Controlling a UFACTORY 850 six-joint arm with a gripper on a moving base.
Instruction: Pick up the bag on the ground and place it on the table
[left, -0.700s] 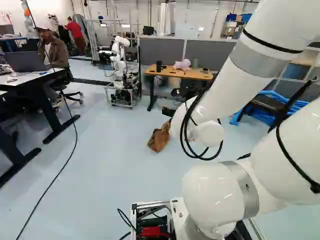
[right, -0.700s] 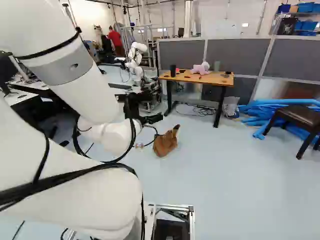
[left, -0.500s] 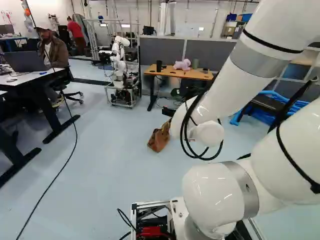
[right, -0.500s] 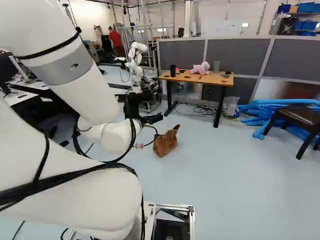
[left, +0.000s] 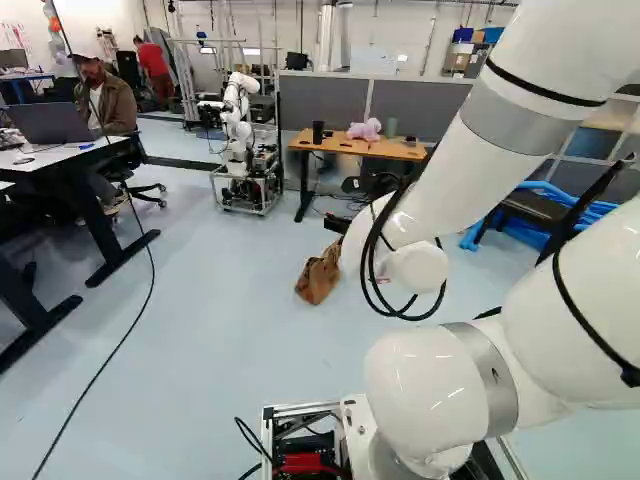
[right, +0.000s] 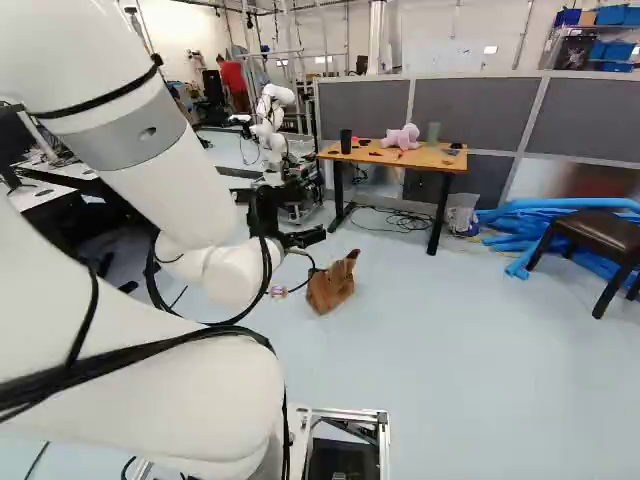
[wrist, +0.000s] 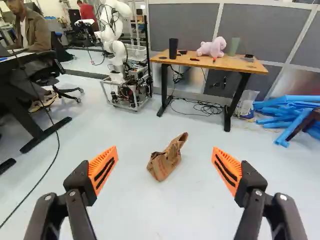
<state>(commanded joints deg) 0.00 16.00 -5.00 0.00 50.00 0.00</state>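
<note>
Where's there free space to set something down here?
The floor is bare around the brown bag, up to the cables under the wooden table. The tabletop's front strip, before the green cup, looks free. Farther back it is crowded: black cup, pink plush, green cup.

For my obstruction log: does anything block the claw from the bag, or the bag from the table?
Nothing visible stands between the claw and the bag, or between bag and wooden table; black cables lie on the floor beneath it.
</note>
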